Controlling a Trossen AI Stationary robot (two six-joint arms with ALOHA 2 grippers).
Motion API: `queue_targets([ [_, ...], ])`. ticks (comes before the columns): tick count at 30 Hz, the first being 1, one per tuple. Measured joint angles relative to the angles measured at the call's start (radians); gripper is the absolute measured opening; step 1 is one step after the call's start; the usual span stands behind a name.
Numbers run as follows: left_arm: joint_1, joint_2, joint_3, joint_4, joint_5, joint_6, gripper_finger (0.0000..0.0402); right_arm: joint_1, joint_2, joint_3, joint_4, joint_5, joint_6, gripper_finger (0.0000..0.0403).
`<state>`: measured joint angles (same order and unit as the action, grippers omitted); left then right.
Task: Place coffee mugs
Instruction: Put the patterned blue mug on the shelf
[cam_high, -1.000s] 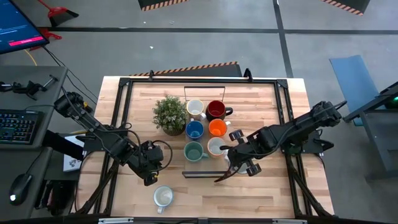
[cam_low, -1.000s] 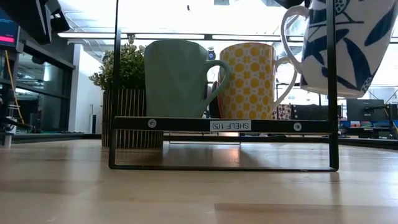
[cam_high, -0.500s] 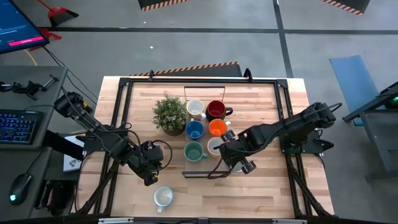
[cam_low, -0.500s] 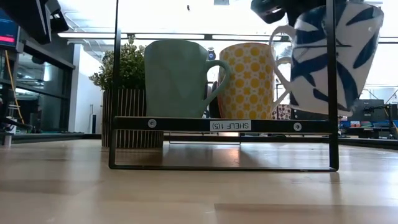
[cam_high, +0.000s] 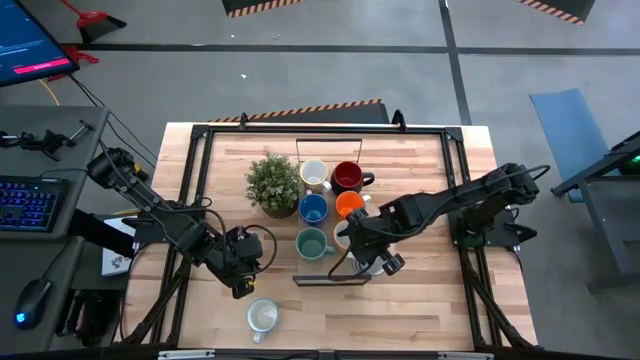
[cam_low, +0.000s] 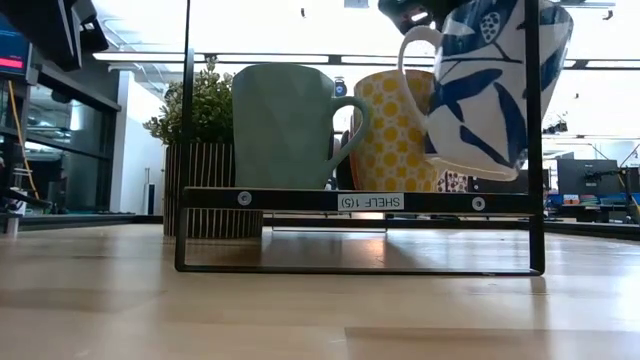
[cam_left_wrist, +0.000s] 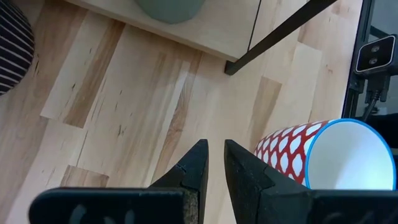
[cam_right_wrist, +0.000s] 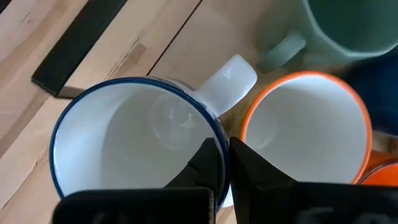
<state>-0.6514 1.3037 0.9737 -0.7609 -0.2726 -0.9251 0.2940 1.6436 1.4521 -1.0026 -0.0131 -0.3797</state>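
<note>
My right gripper (cam_high: 358, 258) is shut on a white mug with blue leaves and a blue rim (cam_low: 490, 90), held over the near right corner of the black wire shelf (cam_high: 330, 281). On the shelf stand a teal mug (cam_high: 312, 243), a yellow-dotted mug (cam_low: 395, 130), then blue (cam_high: 313, 208), orange (cam_high: 350, 205), white (cam_high: 314, 174) and dark red (cam_high: 347, 177) mugs. My left gripper (cam_left_wrist: 213, 146) hangs open by a narrow gap over bare table, beside a red-and-white patterned mug (cam_left_wrist: 286, 155) standing near the front edge. My right gripper pinches the leaf mug's rim (cam_right_wrist: 219, 138) right beside the handle (cam_right_wrist: 230, 81), one finger inside the cup and one outside. The fingers come from above, slanting down. The mug hangs tilted below them, clear of the shelf's floor, its handle toward the yellow-dotted mug.
A potted green plant (cam_high: 273, 183) stands left of the shelf's far row. The shelf's upright posts (cam_low: 533, 130) rise close to the hanging mug. Black rails (cam_high: 200, 180) run along the table's sides. Bare wood lies in front of the shelf.
My right gripper has carried the leaf mug toward the table's left, in over the shelf's near right corner, sinking a little and rolling at the wrist. The mug has come down closer to the yellow-dotted mug and tipped.
</note>
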Motion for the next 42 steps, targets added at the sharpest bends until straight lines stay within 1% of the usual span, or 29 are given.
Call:
queue_targets([
  [4,0.0,0.0,0.0,0.0,0.0,-0.006,0.0042,-0.008,0.0,0.0,0.024,-0.021,-0.006,0.0],
  [18,0.0,0.0,0.0,0.0,0.0,-0.007,0.0042,-0.007,0.001,0.0,0.053,-0.027,-0.021,0.0],
  [27,0.0,0.0,0.0,0.003,0.0,-0.016,0.0042,-0.014,0.055,-0.001,0.073,-0.041,0.011,0.0],
  [38,0.0,0.0,0.0,0.003,0.0,-0.016,0.0042,-0.013,0.06,0.024,0.09,-0.047,0.059,0.0],
  [42,0.0,0.0,0.0,0.003,0.0,-0.015,0.0042,-0.014,0.06,0.025,0.088,-0.068,0.075,0.0],
])
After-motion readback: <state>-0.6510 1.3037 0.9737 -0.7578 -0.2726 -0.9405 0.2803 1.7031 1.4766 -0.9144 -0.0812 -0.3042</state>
